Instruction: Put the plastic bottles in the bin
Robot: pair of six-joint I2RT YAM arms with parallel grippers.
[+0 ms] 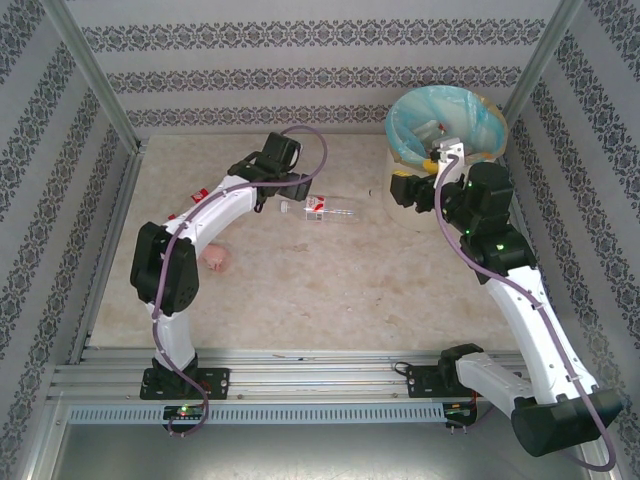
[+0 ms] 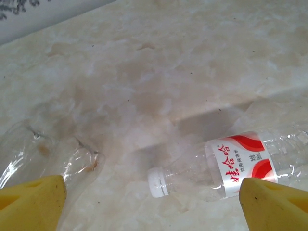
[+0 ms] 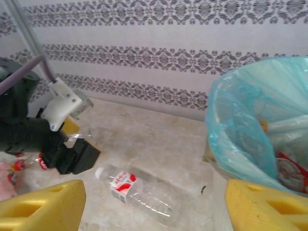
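Observation:
A clear bottle (image 1: 325,211) with a red-and-white label and white cap lies on its side mid-table. In the left wrist view this bottle (image 2: 236,161) lies just ahead, cap toward the middle. The bottoms of two clear bottles show by the left finger. My left gripper (image 1: 275,192) hovers open at the bottle's cap end, holding nothing, as does the gripper (image 2: 154,211) in its own view. My right gripper (image 1: 408,190) stands open and empty beside the bin (image 1: 447,125). The bin (image 3: 226,120), lined in turquoise, has bottles inside. The labelled bottle (image 3: 139,190) lies between the right fingers' line of sight.
A pink lump (image 1: 217,258) sits near the left arm's elbow. Red-capped items (image 3: 19,164) lie behind the left arm, partly hidden. Patterned walls close in the table at the back and sides. Open tabletop stretches between the bottle and the arm bases.

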